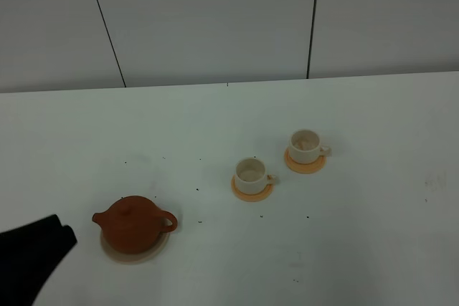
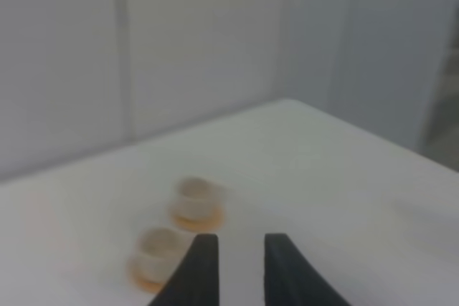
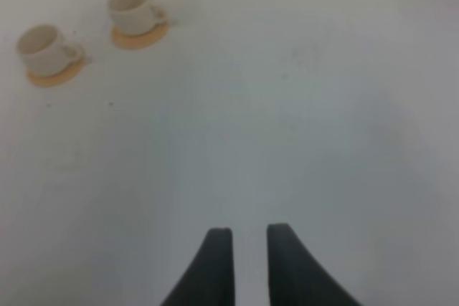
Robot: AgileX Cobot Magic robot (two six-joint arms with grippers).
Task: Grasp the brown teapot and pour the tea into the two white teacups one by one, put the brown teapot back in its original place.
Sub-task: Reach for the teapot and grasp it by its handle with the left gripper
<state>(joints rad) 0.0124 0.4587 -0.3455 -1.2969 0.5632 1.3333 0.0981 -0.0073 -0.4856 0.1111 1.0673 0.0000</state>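
You're looking at the squat, matte clay brown teapot (image 1: 133, 226) sitting on its flat beige disc (image 1: 136, 256) near the desk's front-left corner. The nearer white teacup (image 1: 251, 172) and the farther white teacup (image 1: 307, 145), both smooth cylinders, are standing mid-desk. The left gripper (image 2: 240, 245) and the right gripper (image 3: 247, 238) are hovering with fingers slightly parted, gripping nothing.

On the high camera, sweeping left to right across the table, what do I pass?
left arm → brown teapot → nearer white cup → farther white cup
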